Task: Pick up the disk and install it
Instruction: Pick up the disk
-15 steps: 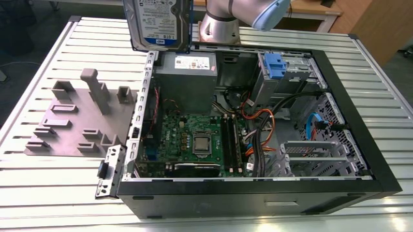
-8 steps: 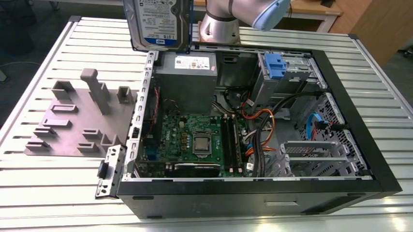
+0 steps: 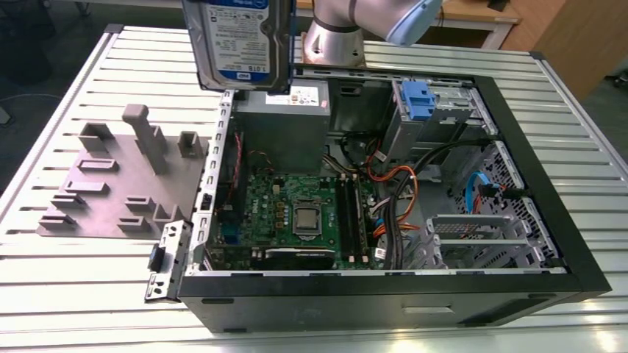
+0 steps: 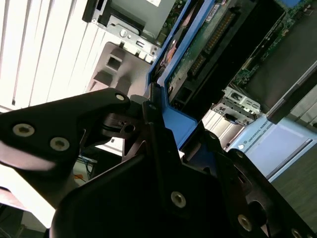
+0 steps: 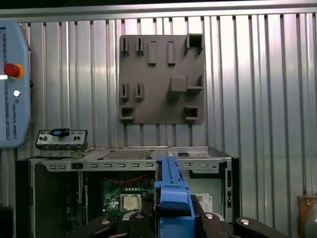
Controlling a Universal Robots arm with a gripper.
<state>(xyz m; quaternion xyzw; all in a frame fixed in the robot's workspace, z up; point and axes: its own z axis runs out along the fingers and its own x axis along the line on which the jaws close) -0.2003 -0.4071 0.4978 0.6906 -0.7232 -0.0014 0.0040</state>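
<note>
High above the case's wall on the exterior view's left hangs the disk (image 3: 240, 44), a silver drive with a white-and-blue label, standing on edge. In both wrist views my gripper (image 4: 151, 106) (image 5: 173, 220) is shut on its blue carrier frame (image 4: 173, 116), black fingers (image 4: 94, 119) pressing from either side. The drive's far end points down toward the open computer case (image 3: 549, 184). The drive's green circuit-board underside (image 4: 198, 49) faces the second wrist camera.
The grey slotted holder (image 3: 118, 176) (image 5: 161, 79) lies on the ribbed table beside the case. Inside the case are the motherboard (image 3: 304, 213), cables, another blue-tabbed drive (image 3: 417, 99) in its cage and a grey cage (image 3: 471, 235). The arm's base (image 3: 334, 37) stands behind.
</note>
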